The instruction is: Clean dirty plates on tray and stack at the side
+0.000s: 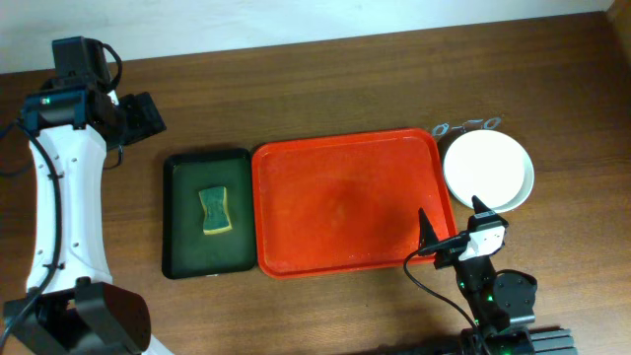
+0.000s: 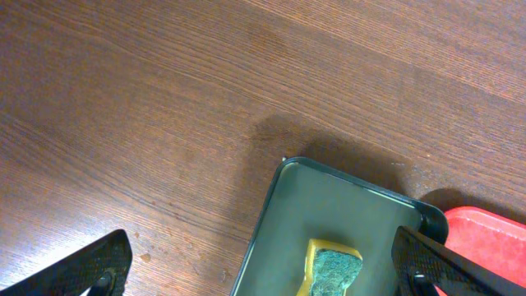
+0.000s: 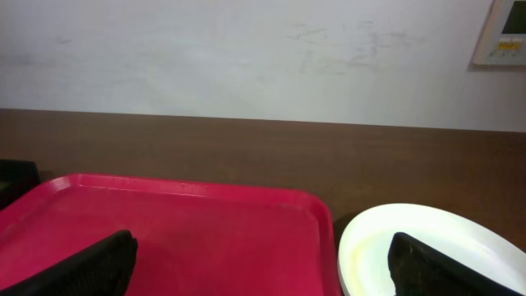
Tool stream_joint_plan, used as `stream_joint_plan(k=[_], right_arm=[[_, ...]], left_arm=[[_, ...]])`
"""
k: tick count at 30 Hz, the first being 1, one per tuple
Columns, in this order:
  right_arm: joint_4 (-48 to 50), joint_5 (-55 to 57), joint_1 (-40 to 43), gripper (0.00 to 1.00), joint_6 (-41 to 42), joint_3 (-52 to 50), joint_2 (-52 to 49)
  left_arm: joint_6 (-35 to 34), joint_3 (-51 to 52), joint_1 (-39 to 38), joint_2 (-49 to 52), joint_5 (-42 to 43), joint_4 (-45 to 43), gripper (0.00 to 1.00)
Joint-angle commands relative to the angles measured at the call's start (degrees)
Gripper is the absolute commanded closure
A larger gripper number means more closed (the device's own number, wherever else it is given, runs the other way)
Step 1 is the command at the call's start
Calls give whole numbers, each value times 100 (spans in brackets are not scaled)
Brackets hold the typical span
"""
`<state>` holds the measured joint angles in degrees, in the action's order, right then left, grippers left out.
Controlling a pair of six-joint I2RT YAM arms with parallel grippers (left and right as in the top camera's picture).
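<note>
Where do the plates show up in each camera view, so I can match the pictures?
Overhead: the plates sit at the right, just beyond the red tray's right edge.
Left wrist: not in view.
Right wrist: lower right, beside the tray's far right corner.
Shared landmark: the red tray, in all three views; the left wrist shows only its corner at lower right.

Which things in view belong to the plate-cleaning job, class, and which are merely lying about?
Belonging to the job:
red tray, now bare
plates, stacked to its right
sponge, lying in the green tray

Just lying about:
small metal object beside the plates
wall panel
</note>
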<state>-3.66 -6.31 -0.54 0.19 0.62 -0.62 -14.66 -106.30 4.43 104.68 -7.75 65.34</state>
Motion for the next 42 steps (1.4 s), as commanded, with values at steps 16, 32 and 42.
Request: stream_joint_plan(k=[16,32,42], right_arm=[[-44,55,-37,2,48,-31,37],[-44,55,-37,2,48,-31,37],[-44,55,-37,2,48,-31,37]], left_arm=[[-74,-55,9,-3462,-2,-4,1],[-74,837,9,-7794,-22,1749,1],[-79,4192,9,-9877,68,-37,1]])
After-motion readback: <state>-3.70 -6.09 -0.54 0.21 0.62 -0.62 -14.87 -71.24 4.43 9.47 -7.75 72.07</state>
